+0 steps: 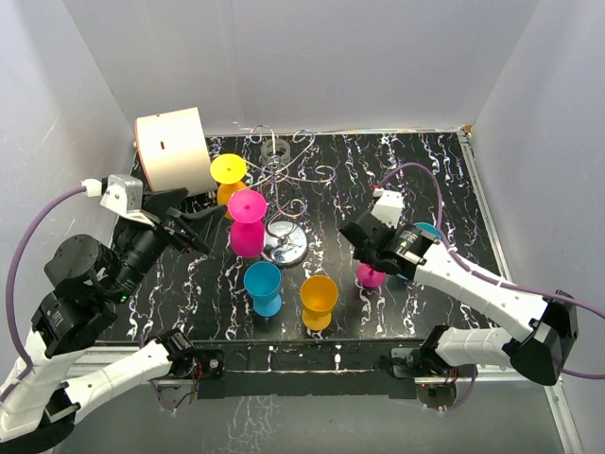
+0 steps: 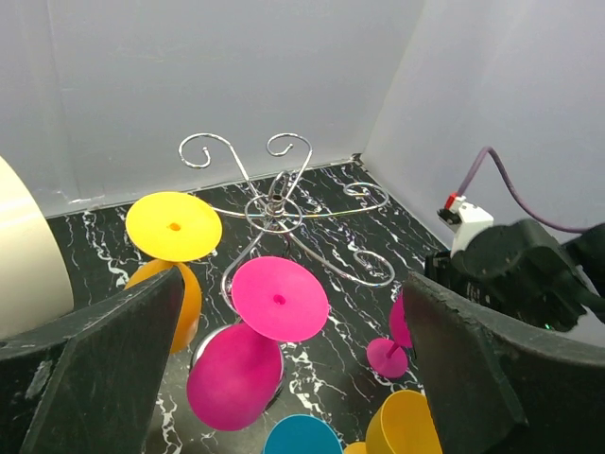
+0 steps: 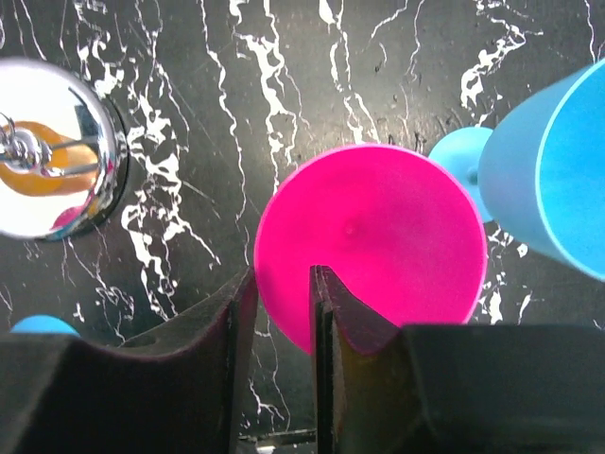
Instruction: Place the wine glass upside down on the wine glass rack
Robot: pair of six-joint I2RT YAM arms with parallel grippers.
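Note:
The wine glass rack [image 1: 288, 170] stands at the back centre on its chrome base [image 1: 286, 244]. A yellow glass [image 1: 228, 175] and a pink glass [image 1: 248, 224] hang upside down on its arms. My left gripper [image 1: 200, 230] is wide open just left of that hung pink glass [image 2: 274, 301], holding nothing. A second pink wine glass [image 1: 371, 274] stands upright on the table. My right gripper [image 3: 282, 279] straddles its rim from above, one finger outside and one finger [image 3: 331, 312] inside the bowl [image 3: 378, 236], with a narrow gap still between the jaws.
A blue glass [image 1: 264, 287] and an orange glass [image 1: 319, 301] stand upright near the front centre. Another blue glass [image 3: 548, 180] sits close on the right of the pink one. A cream cylinder [image 1: 173, 149] stands back left. White walls surround the black marbled table [image 1: 444, 180].

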